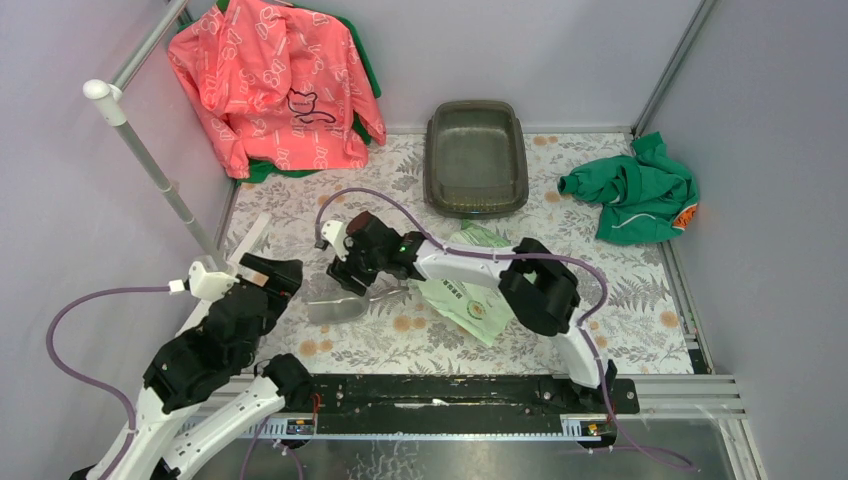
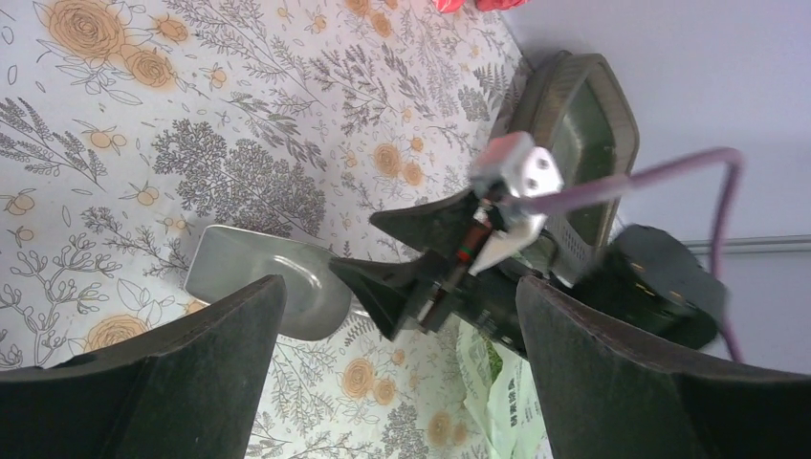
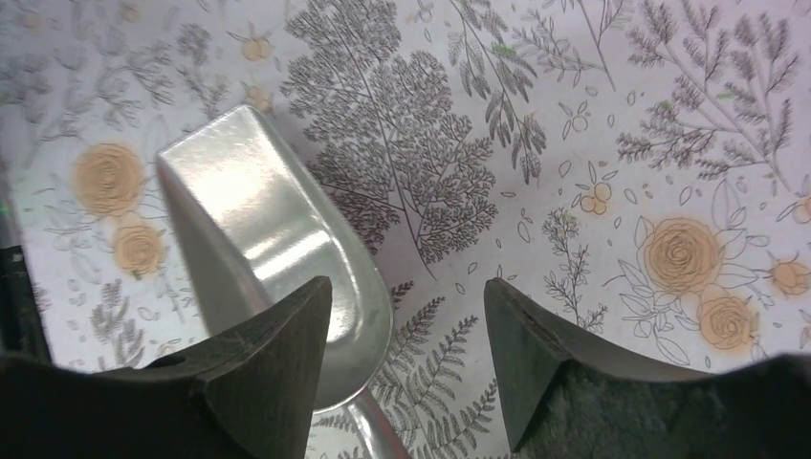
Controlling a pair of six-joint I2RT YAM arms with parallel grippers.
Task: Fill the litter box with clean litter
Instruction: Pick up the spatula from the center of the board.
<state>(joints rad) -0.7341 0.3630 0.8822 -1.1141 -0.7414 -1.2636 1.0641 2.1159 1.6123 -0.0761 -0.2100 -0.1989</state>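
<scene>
Top view: the litter box [image 1: 476,160] sits at upper centre against the back wall. It is a dark, glossy, rimmed tray and bare inside, so I judge that filling has not begun. A pale green printed bag [image 1: 470,305] lies mid-frame under the right arm. The right claw [image 1: 345,290] hangs over a metal scoop [image 1: 335,305] on the floral bench [image 1: 620,300], and the left claw [image 1: 262,272] is at lower left.

Left wrist view: the left claw gapes fully and holds nothing. The box is at upper right.

Right wrist view: the fingers [image 3: 277,354] stand partly apart, hovering above the scoop without clamping it. The scoop's bowl is empty.
</scene>
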